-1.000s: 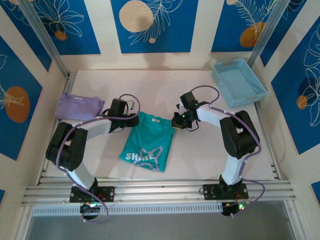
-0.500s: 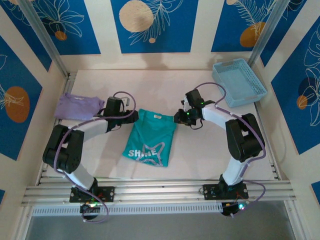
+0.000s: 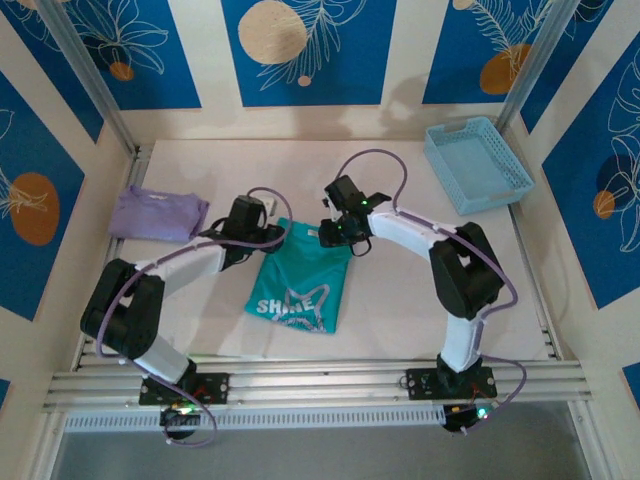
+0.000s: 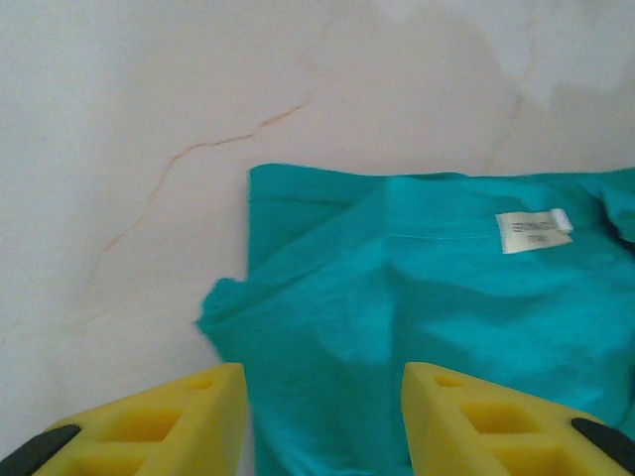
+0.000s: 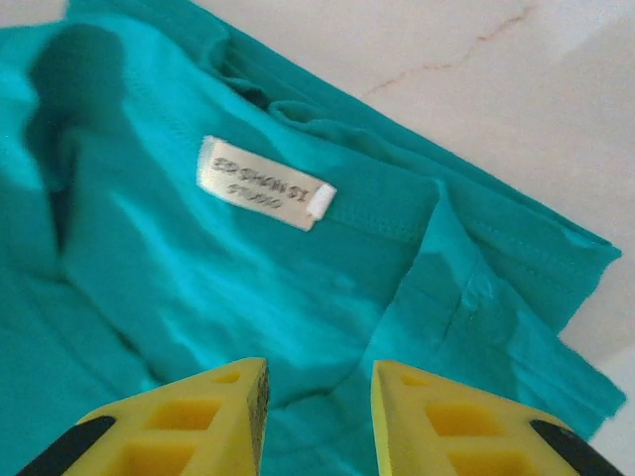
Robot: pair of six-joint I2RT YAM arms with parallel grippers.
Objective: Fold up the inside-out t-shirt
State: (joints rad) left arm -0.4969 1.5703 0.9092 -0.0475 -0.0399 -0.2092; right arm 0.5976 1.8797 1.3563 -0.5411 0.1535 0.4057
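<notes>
The teal inside-out t-shirt (image 3: 300,282) lies folded into a narrow panel at the table's middle, with white lettering on its near end. Its far edge carries a small white label (image 5: 263,183), also seen in the left wrist view as the label (image 4: 534,230). My left gripper (image 3: 268,236) hovers at the t-shirt (image 4: 427,297)'s far left corner, its yellow fingers (image 4: 169,421) apart over the cloth. My right gripper (image 3: 334,232) hangs over the far edge of the t-shirt (image 5: 228,288) near the collar, fingers (image 5: 446,421) apart, with cloth lying flat below the gap.
A folded lavender garment (image 3: 158,213) lies at the far left of the table. A light blue basket (image 3: 477,165) stands at the far right corner. Metal frame posts and side walls border the pale tabletop (image 3: 400,300).
Both grippers have opened and let go of the shirt. The right gripper has swung left from beside the shirt to over its far edge, and the left has risen over the corner.
</notes>
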